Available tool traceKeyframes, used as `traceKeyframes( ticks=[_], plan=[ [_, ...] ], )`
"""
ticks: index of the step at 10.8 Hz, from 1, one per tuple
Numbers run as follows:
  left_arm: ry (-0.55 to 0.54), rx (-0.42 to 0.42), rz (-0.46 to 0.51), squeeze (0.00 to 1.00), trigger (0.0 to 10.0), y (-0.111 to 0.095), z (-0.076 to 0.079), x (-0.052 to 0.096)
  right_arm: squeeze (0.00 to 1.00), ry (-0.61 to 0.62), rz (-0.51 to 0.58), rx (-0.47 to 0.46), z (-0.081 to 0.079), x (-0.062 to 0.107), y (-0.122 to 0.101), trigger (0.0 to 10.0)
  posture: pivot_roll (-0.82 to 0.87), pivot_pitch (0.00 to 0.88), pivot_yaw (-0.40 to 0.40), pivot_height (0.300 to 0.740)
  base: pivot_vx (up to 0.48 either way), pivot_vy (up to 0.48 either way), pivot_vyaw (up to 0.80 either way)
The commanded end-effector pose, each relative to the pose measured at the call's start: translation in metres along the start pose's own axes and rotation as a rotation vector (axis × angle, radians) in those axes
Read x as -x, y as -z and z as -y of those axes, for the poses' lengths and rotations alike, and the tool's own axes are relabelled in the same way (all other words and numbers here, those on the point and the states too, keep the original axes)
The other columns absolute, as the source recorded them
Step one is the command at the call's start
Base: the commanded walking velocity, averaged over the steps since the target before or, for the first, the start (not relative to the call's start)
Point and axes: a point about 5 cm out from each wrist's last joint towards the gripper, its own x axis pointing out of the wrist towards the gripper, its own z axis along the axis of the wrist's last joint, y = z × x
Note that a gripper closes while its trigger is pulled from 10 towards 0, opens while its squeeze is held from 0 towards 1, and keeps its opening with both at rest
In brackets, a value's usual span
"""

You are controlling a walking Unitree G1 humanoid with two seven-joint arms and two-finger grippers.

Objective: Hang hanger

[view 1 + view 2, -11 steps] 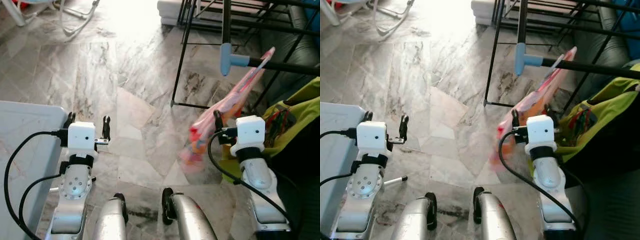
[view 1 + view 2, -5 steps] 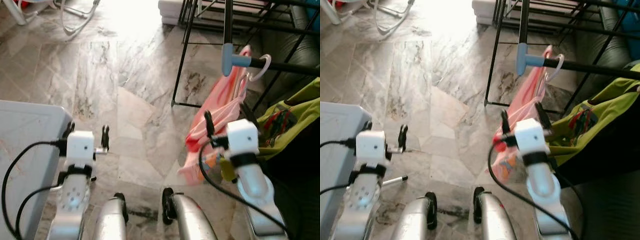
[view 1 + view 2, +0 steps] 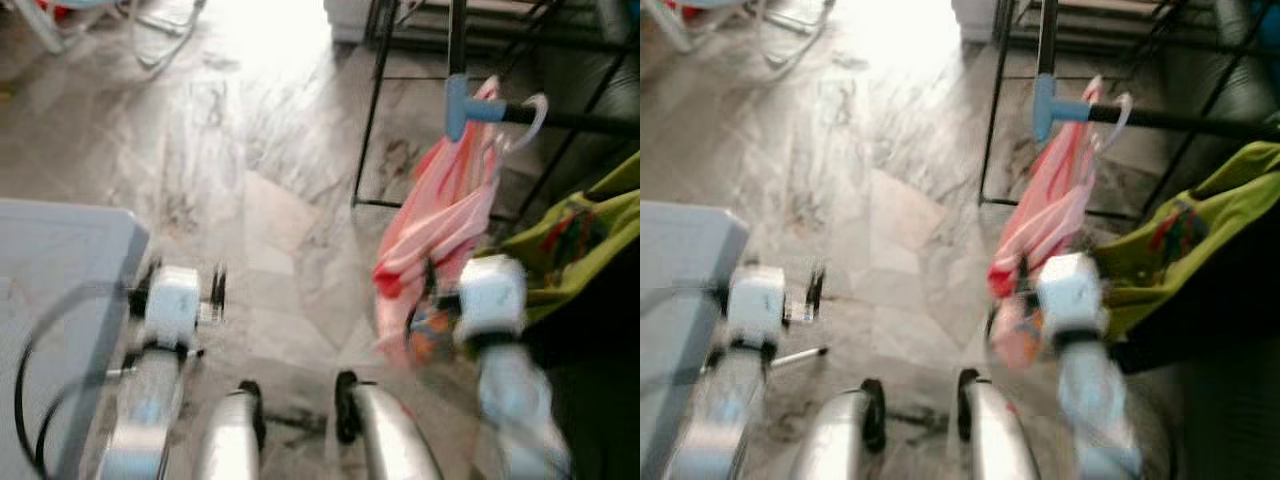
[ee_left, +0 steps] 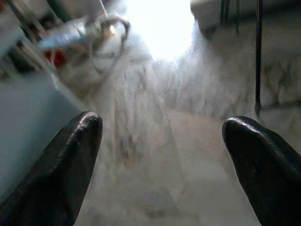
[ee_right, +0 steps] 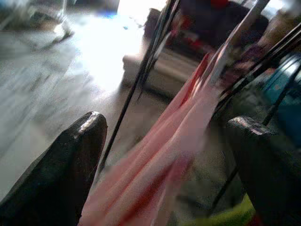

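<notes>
A pink garment (image 3: 440, 230) hangs on a hanger whose white hook (image 3: 533, 112) sits over the black rail (image 3: 585, 121) of a drying rack, just beside the rail's blue end joint (image 3: 458, 105). My right gripper (image 3: 462, 275) is open, low in front of the garment's bottom edge, with nothing held. In the right wrist view the pink cloth (image 5: 188, 141) shows between the spread fingers (image 5: 70, 169). My left gripper (image 3: 182, 282) is open over the marble floor, empty. The eye views are blurred.
A yellow-green garment (image 3: 590, 235) hangs on the rack to the right. The rack's black legs (image 3: 372, 110) stand ahead on the floor. A grey box (image 3: 50, 260) sits at my left. More rack bars and a white mattress edge (image 3: 975, 15) lie further ahead.
A second ago my right gripper was already below the rail, beside the pink garment; it has stayed at about the same height. The whole view is now shifted and blurred.
</notes>
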Motion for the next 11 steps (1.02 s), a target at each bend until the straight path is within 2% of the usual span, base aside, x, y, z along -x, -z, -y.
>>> traceKeyframes(
  ticks=[1, 2, 3, 4, 5, 6, 7, 8, 9, 11],
  plan=[
    [0.040, 0.025, 0.053, 0.00, 10.0, -0.018, 0.005, -0.022, 0.00, 0.054, -0.005, -0.027, 0.007, -0.019, -0.001, 10.0, 0.01, 0.396, 0.033, 0.740, 0.000, 0.000, 0.00],
    [0.061, 0.006, 0.088, 0.00, 10.0, -0.011, 0.011, -0.023, 0.00, 0.038, 0.013, 0.011, -0.001, -0.015, 0.007, 10.0, -0.01, 0.381, 0.003, 0.740, 0.000, 0.000, 0.00],
    [-0.006, -0.007, 0.062, 0.00, 10.0, -0.008, 0.003, -0.031, 0.00, 0.058, -0.028, -0.026, -0.005, -0.019, 0.008, 10.0, -0.05, 0.346, -0.027, 0.740, 0.000, 0.000, 0.00],
    [-0.011, -0.014, 0.105, 0.00, 10.0, -0.016, 0.003, -0.035, 0.00, -0.044, 0.051, -0.042, -0.017, -0.025, -0.008, 10.0, -0.01, 0.284, -0.050, 0.740, 0.000, 0.000, 0.00],
    [-0.086, 0.026, 0.071, 0.00, 10.0, -0.009, -0.001, -0.038, 0.00, 0.001, -0.005, -0.050, -0.015, -0.027, 0.009, 10.0, 0.01, 0.234, -0.033, 0.740, 0.000, 0.000, 0.00],
    [-0.088, 0.031, 0.086, 0.00, 10.0, -0.012, 0.000, -0.038, 0.00, 0.052, -0.013, -0.040, -0.007, -0.028, 0.011, 10.0, 0.02, 0.223, -0.024, 0.740, 0.000, 0.000, 0.00],
    [-0.052, 0.010, 0.088, 0.00, 10.0, -0.008, 0.005, -0.035, 0.00, 0.059, -0.034, -0.028, -0.006, -0.024, 0.017, 10.0, 0.02, 0.204, -0.007, 0.740, 0.000, 0.000, 0.00],
    [0.006, 0.009, 0.073, 0.00, 10.0, -0.006, 0.009, -0.034, 0.00, 0.102, -0.120, -0.083, -0.002, -0.025, 0.029, 10.0, 0.02, 0.225, -0.007, 0.740, 0.000, 0.000, 0.00],
    [0.026, -0.006, 0.069, 0.00, 10.0, -0.003, 0.009, -0.032, 0.00, 0.108, -0.171, -0.066, -0.001, -0.028, 0.038, 10.0, 0.02, 0.260, -0.013, 0.740, 0.000, 0.000, 0.00],
    [0.054, 0.020, 0.034, 0.00, 10.0, -0.002, 0.011, -0.034, 0.00, 0.154, -0.296, -0.141, 0.006, -0.034, 0.058, 10.0, 0.02, 0.295, -0.021, 0.740, 0.000, 0.000, 0.00]
  ],
)
